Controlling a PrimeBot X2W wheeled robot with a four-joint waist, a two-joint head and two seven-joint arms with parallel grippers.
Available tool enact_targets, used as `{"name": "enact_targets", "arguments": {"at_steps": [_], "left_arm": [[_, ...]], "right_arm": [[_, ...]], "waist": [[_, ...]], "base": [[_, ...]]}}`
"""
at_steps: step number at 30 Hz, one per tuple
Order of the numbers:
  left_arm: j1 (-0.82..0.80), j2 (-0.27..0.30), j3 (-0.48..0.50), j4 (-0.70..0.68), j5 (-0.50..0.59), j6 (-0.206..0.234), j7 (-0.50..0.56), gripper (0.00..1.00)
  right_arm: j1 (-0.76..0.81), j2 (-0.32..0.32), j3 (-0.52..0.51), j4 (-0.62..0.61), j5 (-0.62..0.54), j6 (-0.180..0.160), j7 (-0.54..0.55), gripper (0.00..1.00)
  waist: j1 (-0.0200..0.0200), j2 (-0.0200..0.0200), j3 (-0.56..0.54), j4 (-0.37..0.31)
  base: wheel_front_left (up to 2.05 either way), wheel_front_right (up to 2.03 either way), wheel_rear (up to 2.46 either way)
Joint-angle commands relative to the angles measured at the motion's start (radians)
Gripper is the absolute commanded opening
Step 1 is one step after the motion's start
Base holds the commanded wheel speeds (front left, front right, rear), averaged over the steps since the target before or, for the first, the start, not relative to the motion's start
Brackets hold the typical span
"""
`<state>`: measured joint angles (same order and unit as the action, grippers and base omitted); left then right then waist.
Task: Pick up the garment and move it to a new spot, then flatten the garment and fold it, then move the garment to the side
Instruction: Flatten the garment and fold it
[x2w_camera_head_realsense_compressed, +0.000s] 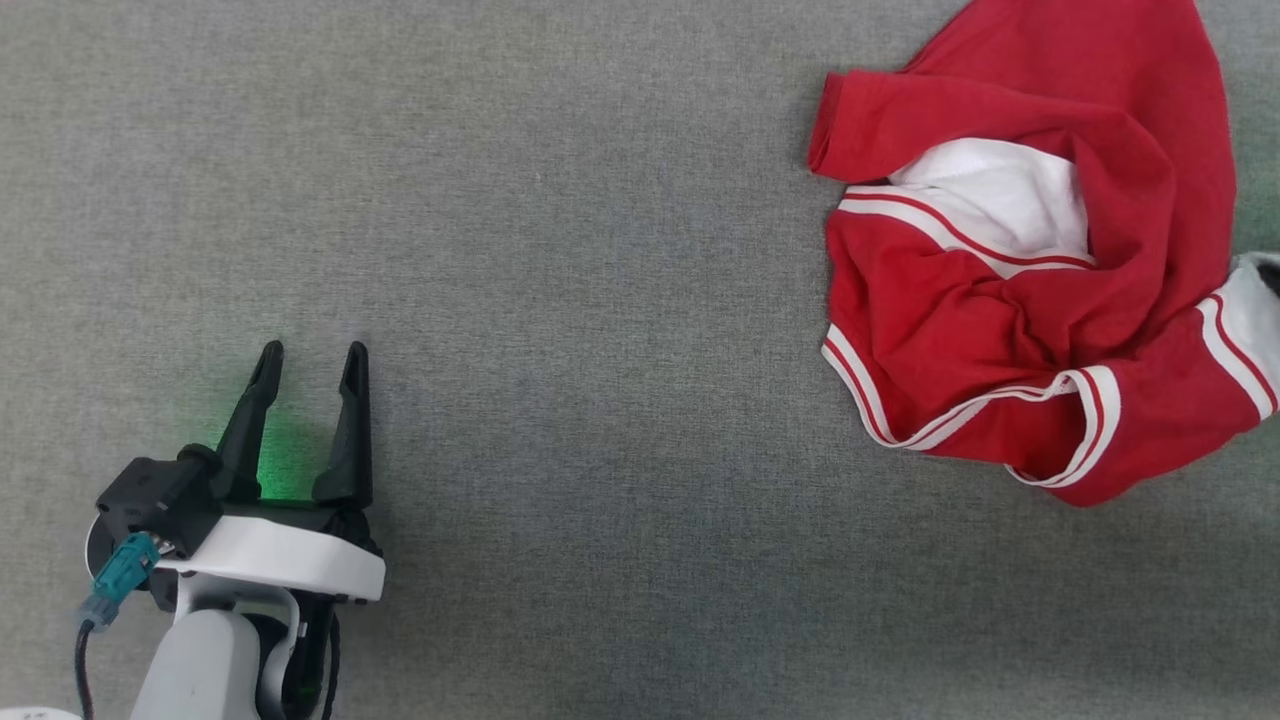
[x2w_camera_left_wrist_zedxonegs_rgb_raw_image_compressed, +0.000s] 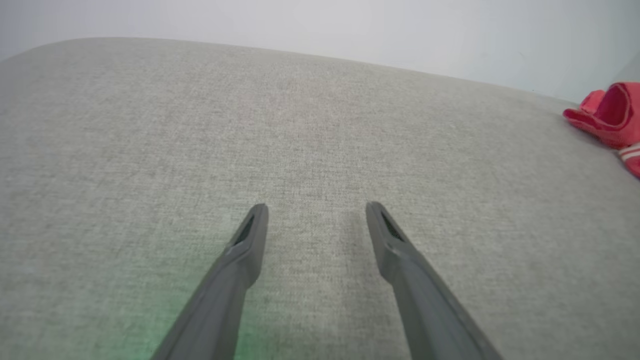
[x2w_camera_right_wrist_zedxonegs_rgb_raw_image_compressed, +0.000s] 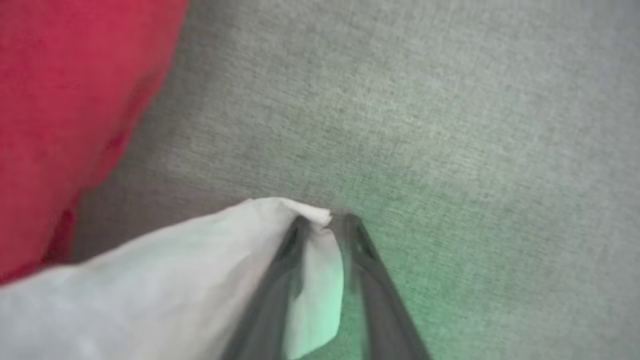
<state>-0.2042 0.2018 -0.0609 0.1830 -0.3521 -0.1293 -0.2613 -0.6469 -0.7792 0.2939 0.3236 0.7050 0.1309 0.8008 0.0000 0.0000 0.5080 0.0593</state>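
**Right gripper pinches a white sleeve end; left gripper spread over bare cloth**

A grey cloth surface (x2w_camera_head_realsense_compressed: 600, 250) with a fine, even weave carries everything. In the left wrist view its far edge curves softly down in front of a pale wall (x2w_camera_left_wrist_zedxonegs_rgb_raw_image_compressed: 350, 30). The whole left and middle stretch lies bare, open room up to that far edge.

The garment (x2w_camera_head_realsense_compressed: 1000, 330) is bunched in a loose heap at the far right side of the surface. It is soft red fabric, rumpled into deep folds, with a white panel in the middle and double white stripes curling along its hem and cuffs. One red cuff points toward the bare middle.

The left gripper (x2w_camera_head_realsense_compressed: 312, 352) sits at the near left, well apart from the garment. Its two long dark tapered fingers are spread wide over the weave with nothing between them, and a green glow lies on the cloth under them.

In the right wrist view, the right gripper (x2w_camera_right_wrist_zedxonegs_rgb_raw_image_compressed: 325, 220) has its fingers drawn nearly together at the tips, pinching a corner of the white sleeve end (x2w_camera_right_wrist_zedxonegs_rgb_raw_image_compressed: 150, 280), which peaks between them.
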Motion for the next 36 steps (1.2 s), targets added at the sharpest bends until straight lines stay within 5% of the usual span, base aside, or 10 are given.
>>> {"name": "enact_targets", "arguments": {"at_steps": [1,11,24,30,31,32,33,36], "left_arm": [[-0.021,0.005,0.003,-0.001,-0.002,-0.002,-0.005,1.0],[-0.052,0.03,0.009,-0.025,-0.004,-0.002,-0.005,1.0],[-0.05,0.059,-0.022,-0.017,-0.015,-0.002,-0.005,1.0],[-0.061,0.076,-0.034,-0.011,-0.017,-0.001,-0.005,1.0],[-0.061,0.08,-0.039,-0.011,-0.016,-0.001,-0.005,1.0],[-0.062,0.086,-0.046,-0.011,-0.014,-0.001,-0.005,1.0],[-0.064,0.091,-0.054,-0.012,-0.013,-0.001,-0.005,1.0],[-0.075,0.123,-0.085,-0.026,-0.021,-0.001,-0.005,1.0]], "right_arm": [[0.035,0.036,0.038,0.03,0.004,0.0,0.003,0.0],[-0.057,0.015,-0.178,0.107,-0.013,-0.002,-0.192,0.0],[-0.034,-0.001,-0.514,0.385,-0.131,-0.002,-0.388,0.0],[-0.045,0.038,-0.533,0.445,-0.172,-0.002,-0.452,0.0],[-0.048,0.043,-0.533,0.444,-0.174,-0.002,-0.467,0.11],[-0.049,0.048,-0.532,0.442,-0.179,-0.002,-0.487,0.38],[-0.046,0.055,-0.532,0.441,-0.185,-0.002,-0.51,1.0],[-0.021,0.075,-0.531,0.429,-0.203,-0.002,-0.589,1.0]], "waist": [[0.0,0.0,0.004,-0.007],[0.0,0.0,0.035,-0.053],[0.0,0.0,0.035,-0.059],[0.0,0.0,0.027,-0.065],[0.0,0.0,0.023,-0.068],[0.0,0.0,0.018,-0.072],[0.0,0.0,0.012,-0.076],[0.0,0.0,-0.008,-0.087]], "base": [[0.0,0.0,0.0],[0.0,0.0,0.0],[0.0,0.0,0.0],[0.0,0.0,0.0],[0.0,0.0,0.0],[0.0,0.0,0.0],[0.0,0.0,0.0],[0.0,0.0,0.0]]}}
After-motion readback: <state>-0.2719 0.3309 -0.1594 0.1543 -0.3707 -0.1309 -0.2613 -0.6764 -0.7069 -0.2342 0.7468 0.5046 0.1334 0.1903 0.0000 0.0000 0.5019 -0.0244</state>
